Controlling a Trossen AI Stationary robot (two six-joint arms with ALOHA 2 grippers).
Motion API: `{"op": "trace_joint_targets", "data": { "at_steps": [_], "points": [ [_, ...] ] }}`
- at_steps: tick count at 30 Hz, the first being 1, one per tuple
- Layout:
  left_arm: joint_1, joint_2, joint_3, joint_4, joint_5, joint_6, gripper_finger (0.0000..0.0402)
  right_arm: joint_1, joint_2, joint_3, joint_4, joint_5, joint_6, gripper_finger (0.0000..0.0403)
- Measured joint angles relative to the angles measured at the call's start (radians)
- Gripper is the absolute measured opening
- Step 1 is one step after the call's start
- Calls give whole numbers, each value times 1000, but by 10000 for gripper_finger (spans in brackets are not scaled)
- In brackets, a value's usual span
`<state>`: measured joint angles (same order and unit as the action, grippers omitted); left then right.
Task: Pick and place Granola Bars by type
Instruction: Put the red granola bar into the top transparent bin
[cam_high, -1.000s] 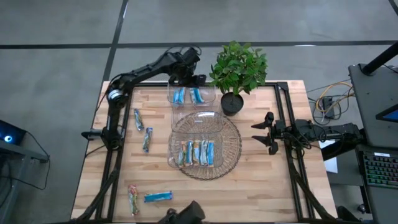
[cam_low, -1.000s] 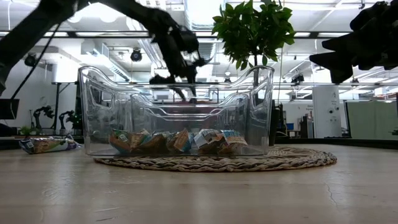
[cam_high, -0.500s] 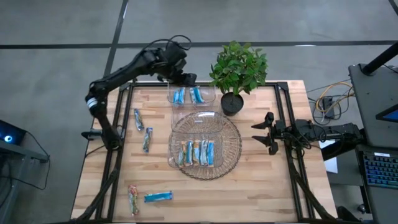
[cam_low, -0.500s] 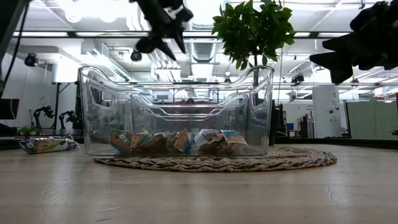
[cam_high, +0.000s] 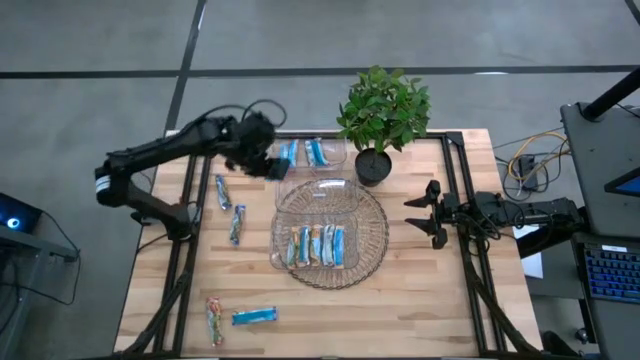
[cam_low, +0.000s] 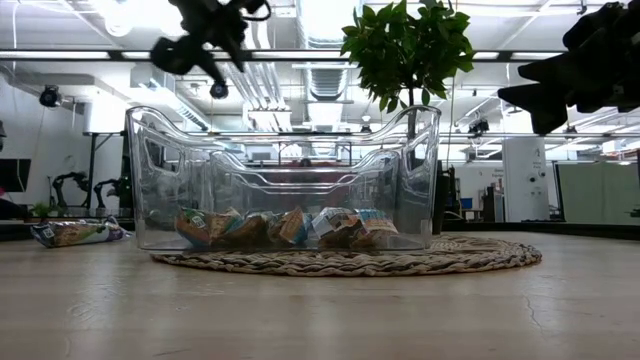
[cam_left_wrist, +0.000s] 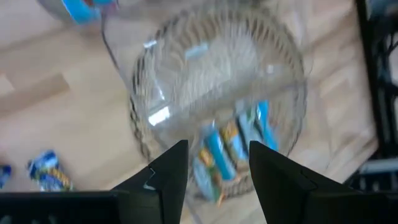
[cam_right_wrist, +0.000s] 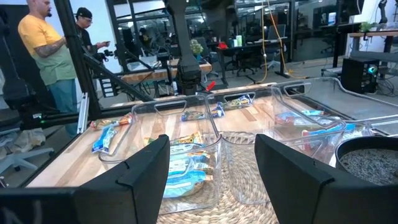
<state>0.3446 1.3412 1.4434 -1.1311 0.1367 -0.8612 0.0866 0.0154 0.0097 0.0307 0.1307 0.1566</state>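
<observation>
Counts, high view. Granola Bars: thirteen visible in all. Four lie in the small clear container (cam_high: 311, 155) at upper centre; five lie side by side in the large clear container (cam_high: 318, 222) at centre; two loose bars (cam_high: 222, 192) sit at centre left, one below the other; two more loose bars (cam_high: 254, 316) sit at lower left. Clear containers: three. Woven round mat (cam_high: 372, 250): one, under the large container. Potted plant (cam_high: 383, 110): one, at upper centre right. Robot arms: two, the left arm (cam_high: 160, 153) at upper left, the right arm (cam_high: 500, 211) at the right edge. Persons (cam_right_wrist: 53, 53) in the right wrist view: two, at upper left.
</observation>
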Motion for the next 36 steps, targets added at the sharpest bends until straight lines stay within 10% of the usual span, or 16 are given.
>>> {"op": "trace_joint_targets", "data": {
  "at_steps": [23,36],
  "points": [
    [-571,-114,-187,-82,239,512,151,0,0,0,0,0,0,224],
    [-1008,-121,-319,-106,199,832,152,0,0,0,0,0,0,224]
  ]
}}
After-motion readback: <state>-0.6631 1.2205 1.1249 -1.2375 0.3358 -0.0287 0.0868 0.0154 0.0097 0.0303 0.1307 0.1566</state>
